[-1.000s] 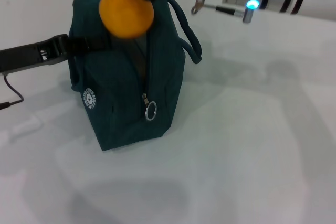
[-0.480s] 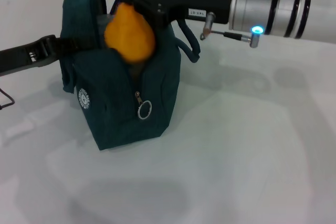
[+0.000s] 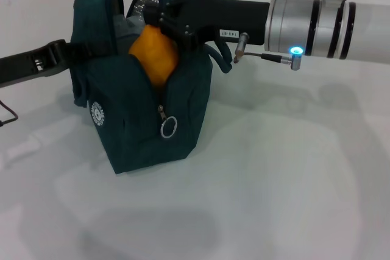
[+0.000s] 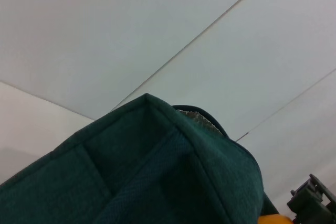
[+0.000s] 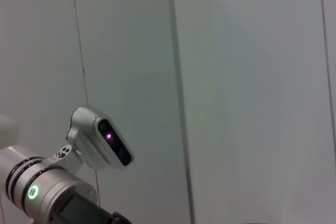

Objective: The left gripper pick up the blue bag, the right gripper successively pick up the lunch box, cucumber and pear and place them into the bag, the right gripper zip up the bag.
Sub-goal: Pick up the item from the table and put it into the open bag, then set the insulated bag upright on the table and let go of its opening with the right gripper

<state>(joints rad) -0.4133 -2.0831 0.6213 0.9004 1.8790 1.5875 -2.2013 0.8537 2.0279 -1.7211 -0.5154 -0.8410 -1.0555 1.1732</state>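
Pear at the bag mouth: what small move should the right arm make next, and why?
Probably lower a little further, then release. The pear sits only partly inside the blue bag, still gripped by the right claw, while the left claw holds the bag's side.

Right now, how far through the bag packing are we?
Done: the left gripper holds the blue bag upright and open; no lunch box or cucumber lies on the table, though of these only the lunch box shows inside the bag.
In hand: the right gripper is lowering the pear into the opening.
Left: release the pear and close the zipper.
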